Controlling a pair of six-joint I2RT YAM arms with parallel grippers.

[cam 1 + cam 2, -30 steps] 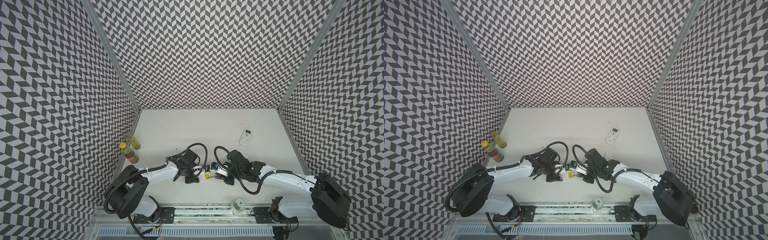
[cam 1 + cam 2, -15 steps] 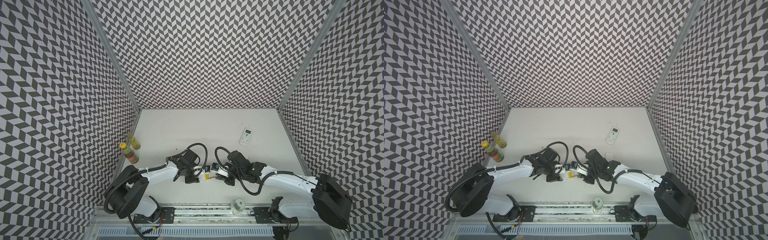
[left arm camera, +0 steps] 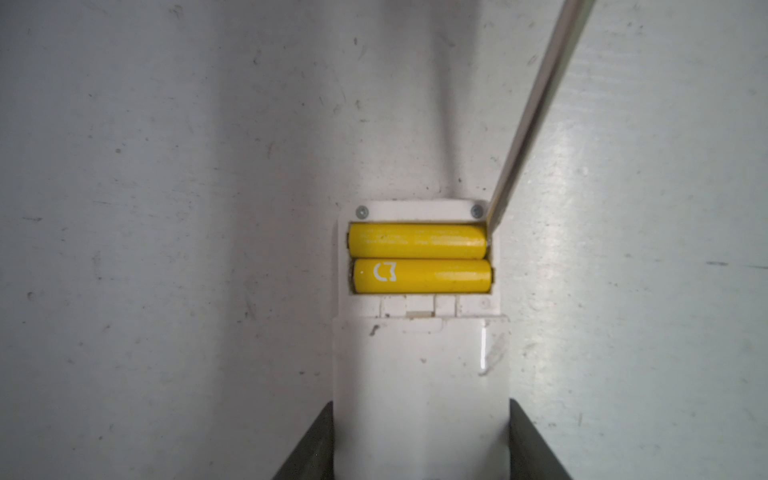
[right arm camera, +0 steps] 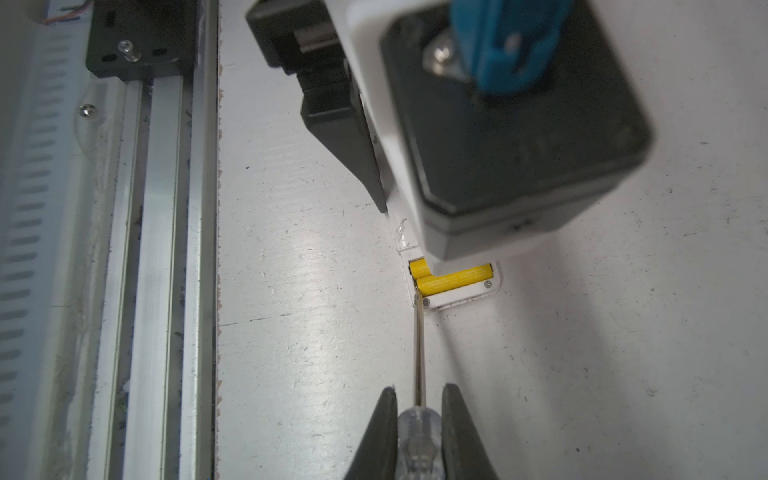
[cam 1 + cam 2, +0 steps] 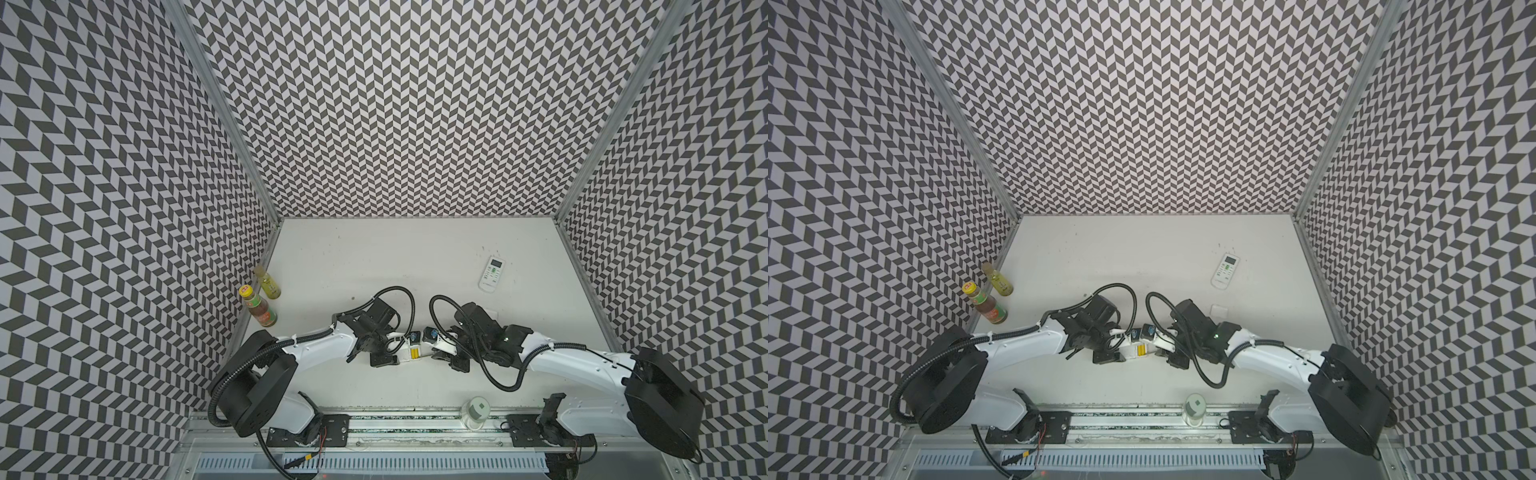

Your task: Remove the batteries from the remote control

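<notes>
Tabletop (image 5: 374,257), near front edge: remote (image 3: 419,365) bay open, both batteries (image 3: 417,257) seated, neither out yet; left pincer (image 3: 420,440) clamps it, right pincer (image 4: 419,419) pinches screwdriver (image 4: 419,353)

- You have bright, even overhead light in both top views; shadows on the table (image 5: 415,257) are soft.
- The wall pattern (image 5: 415,104) bows toward those views' edges.
- The batteries (image 3: 417,274) read sharp from the left wrist, where glare streaks the table.
- From the right wrist, the near black housing (image 4: 519,124) is blurred.

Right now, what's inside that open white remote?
Two yellow batteries lie side by side in the remote's open compartment, a screwdriver tip at one end. Whatever lies beneath them is covered.
</notes>
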